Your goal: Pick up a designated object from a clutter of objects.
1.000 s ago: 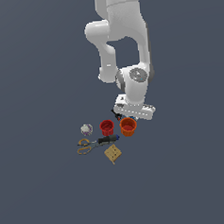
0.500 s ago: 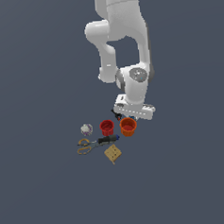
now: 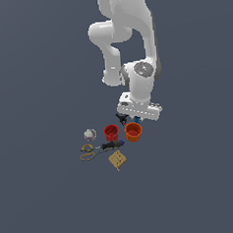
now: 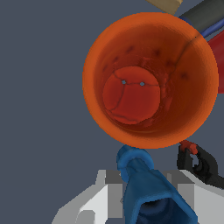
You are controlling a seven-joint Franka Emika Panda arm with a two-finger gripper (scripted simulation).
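The gripper [image 3: 137, 118] is seen lowered at the far side of the clutter, just behind the orange cup [image 3: 133, 131]. Its fingers are seen in the wrist view, close on either side of the blue piece.

In the wrist view the bright blue bolt-like piece [image 4: 148, 188] is seen directly in front of the gripper body, just beside the orange cup's rim; contact with that rim cannot be confirmed. Its long axis is seen to run from the gripper toward the cup, with a rounded end nearest the cup and a flared, hollow end nearest the camera. In the exterior view only a small blue speck is visible under the gripper, next to the black clamp [image 3: 121, 119].

The clamp is seen just beside the bolt and the orange cup. The red cup [image 3: 111, 132] is placed beside the orange cup, toward the exterior view's left. Further toward that side a whitish ball [image 3: 90, 134] is seen, with yellow-handled scissors [image 3: 89, 152], a dark marker [image 3: 112, 145] and a tan square [image 3: 117, 159] nearer the camera.
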